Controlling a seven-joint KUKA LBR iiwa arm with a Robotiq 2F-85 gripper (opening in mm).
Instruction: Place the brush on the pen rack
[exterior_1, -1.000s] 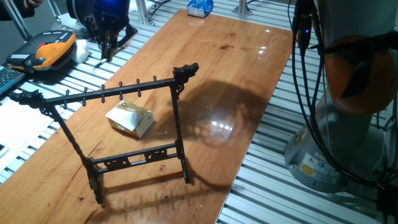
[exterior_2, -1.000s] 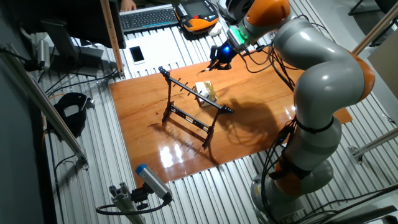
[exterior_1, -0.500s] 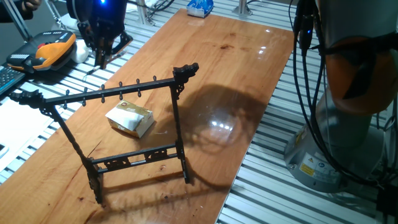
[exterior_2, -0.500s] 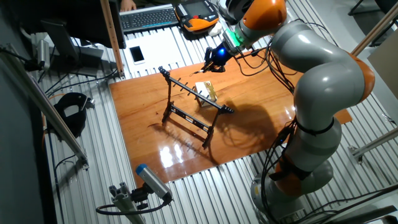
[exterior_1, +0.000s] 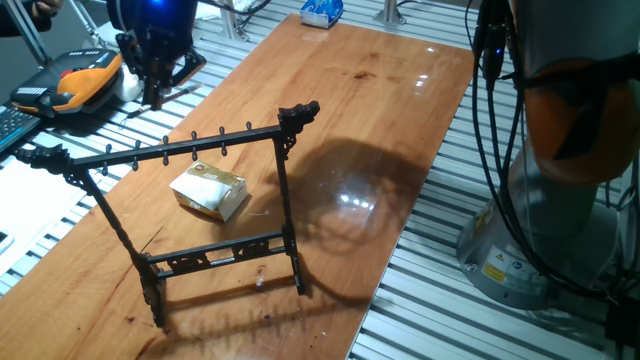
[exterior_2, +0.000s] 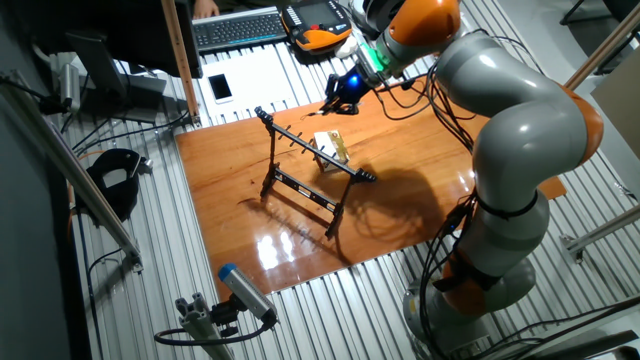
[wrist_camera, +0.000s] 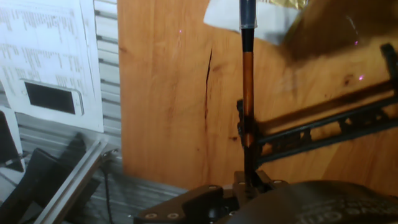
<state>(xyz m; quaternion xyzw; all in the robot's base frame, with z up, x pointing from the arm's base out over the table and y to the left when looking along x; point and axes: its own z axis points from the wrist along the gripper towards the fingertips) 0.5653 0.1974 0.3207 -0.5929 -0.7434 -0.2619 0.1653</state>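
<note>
Wood table (exterior_1: 400, 120): we hover over its far edge, and the glossy top stretches away toward the arm's base.
Arm: it reaches across the table from the base side, wrist bent down, hand pointing at the tabletop.
Pen rack (exterior_1: 190, 150): black frame standing upright, below and ahead of our gripper (wrist_camera: 249, 180), still apart from it; the hooks look free.
Cardboard box (exterior_1: 208, 190): lies behind the rack, nearer the arm's base than our fingers.
Gripper: closed narrow, pinching the brush's near end.
Brush (wrist_camera: 247, 74): it runs straight out from our fingers, crossing the rack's end in the hand view.
Handling: we judge it light, stiff and slim, prone to pivoting or slipping; the handle end is the right hold, keeping the tuft clear.
</note>
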